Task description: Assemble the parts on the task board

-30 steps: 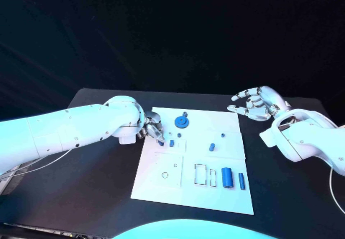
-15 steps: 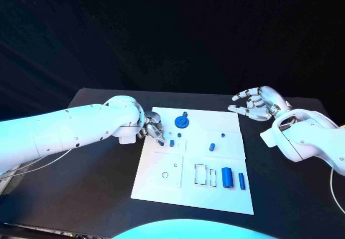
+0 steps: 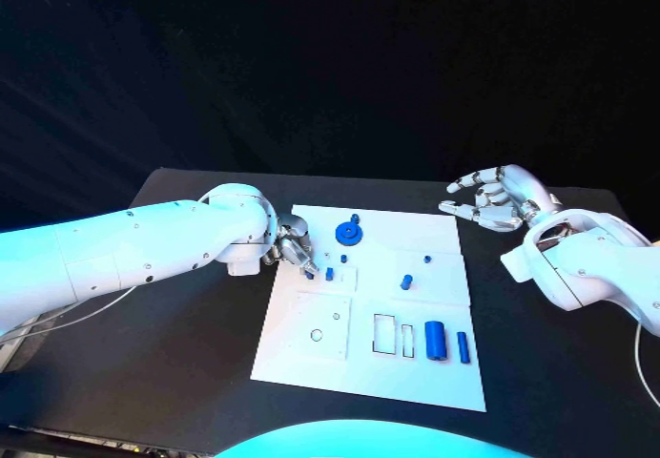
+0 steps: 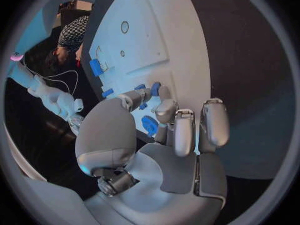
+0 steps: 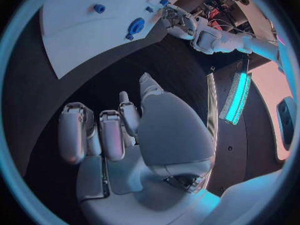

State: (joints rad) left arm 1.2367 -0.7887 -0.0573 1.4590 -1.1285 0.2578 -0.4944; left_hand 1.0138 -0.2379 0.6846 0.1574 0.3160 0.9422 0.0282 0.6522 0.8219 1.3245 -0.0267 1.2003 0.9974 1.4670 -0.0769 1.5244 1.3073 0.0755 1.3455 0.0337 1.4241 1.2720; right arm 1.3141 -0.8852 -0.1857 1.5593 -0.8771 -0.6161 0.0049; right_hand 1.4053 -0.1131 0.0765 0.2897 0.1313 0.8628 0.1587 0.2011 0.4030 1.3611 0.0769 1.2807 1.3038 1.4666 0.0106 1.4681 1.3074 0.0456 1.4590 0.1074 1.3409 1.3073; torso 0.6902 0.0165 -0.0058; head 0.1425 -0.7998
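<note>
Left hand (image 3: 292, 250) fingers pinch a small blue part (image 3: 329, 274) — right hand (image 3: 492, 198) fingers spread.

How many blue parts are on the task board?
9 visible: a round disc and a small part at the far edge, a tiny peg, two by the left hand fingers, two mid-board, two upright near-right. Fingers may hide more.

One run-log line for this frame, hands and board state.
left robot hand: fingertips at small blue part, grip unclear | right robot hand: open, off board | task board: round blue part at far edge
</note>
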